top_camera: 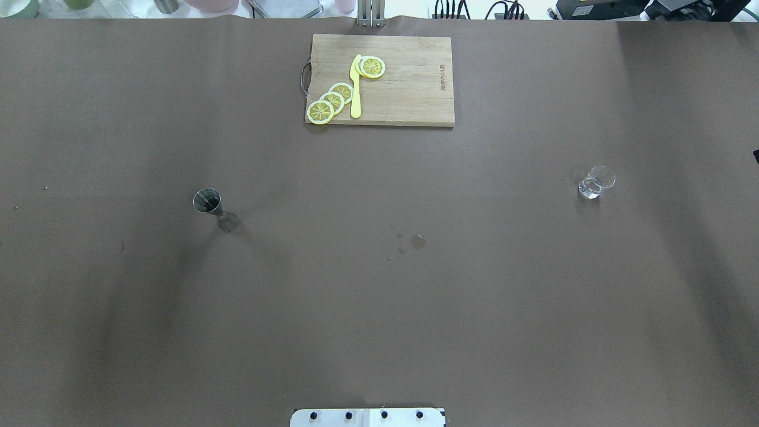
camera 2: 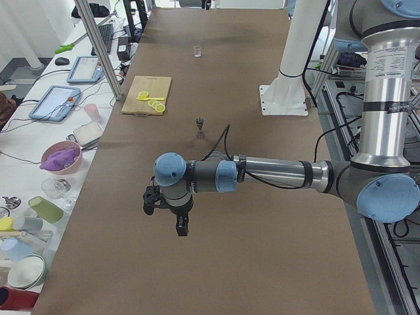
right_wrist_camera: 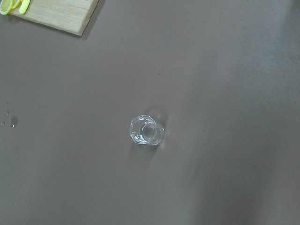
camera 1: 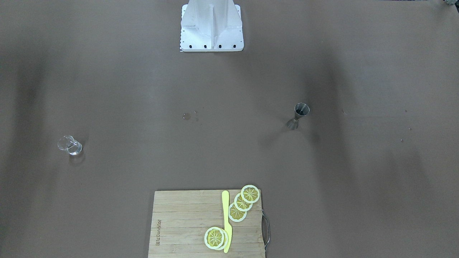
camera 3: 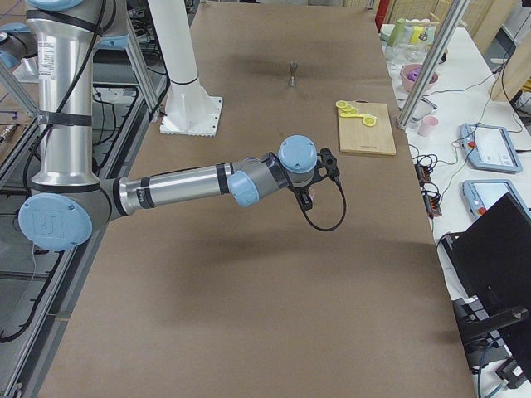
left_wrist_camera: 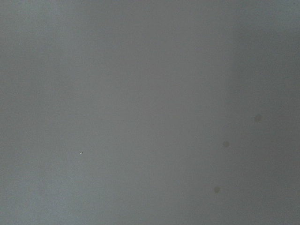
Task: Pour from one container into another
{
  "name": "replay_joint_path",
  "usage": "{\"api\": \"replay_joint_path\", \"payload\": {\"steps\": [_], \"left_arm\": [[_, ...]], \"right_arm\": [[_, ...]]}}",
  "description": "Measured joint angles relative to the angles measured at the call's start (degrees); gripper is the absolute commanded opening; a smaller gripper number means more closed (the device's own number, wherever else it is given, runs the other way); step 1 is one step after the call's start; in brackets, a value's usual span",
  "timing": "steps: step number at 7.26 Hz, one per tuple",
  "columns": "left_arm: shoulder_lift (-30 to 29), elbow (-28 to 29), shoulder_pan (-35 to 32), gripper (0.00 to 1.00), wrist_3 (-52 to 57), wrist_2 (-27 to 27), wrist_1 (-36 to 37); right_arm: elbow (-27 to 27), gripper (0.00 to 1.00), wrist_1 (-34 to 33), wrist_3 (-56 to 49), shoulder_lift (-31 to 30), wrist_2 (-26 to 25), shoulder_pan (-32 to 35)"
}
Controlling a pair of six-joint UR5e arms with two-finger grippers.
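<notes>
The small clear glass spouted cup (right_wrist_camera: 146, 131) stands on the brown counter (top_camera: 379, 308) almost straight below the right hand (camera 3: 309, 197); the upright steel jigger (top_camera: 214, 209) stands well apart, toward the left hand (camera 2: 182, 225); both hands are spread wide.

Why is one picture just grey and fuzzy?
Left wrist view: only bare table cover, washed out and soft, with a few faint spots. Right wrist view: sharper, the clear glass shows crisply. Overhead view: broad soft shadows across the table cover.
</notes>
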Motion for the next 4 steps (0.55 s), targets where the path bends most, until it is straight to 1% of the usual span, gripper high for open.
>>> {"api": "replay_joint_path", "payload": {"steps": [2,4], "left_arm": [[0.05,-2.14,0.64,0.98,-7.21,-0.2,-0.07],[0.18,-4.67,1.93,0.98,-11.71,-1.29,0.01]], "right_arm": [[-0.25,1.0,0.06,-0.6,0.68,-0.32,-1.33],[-0.5,1.0,0.12,-1.03,1.55,-0.73,-1.84]]}}
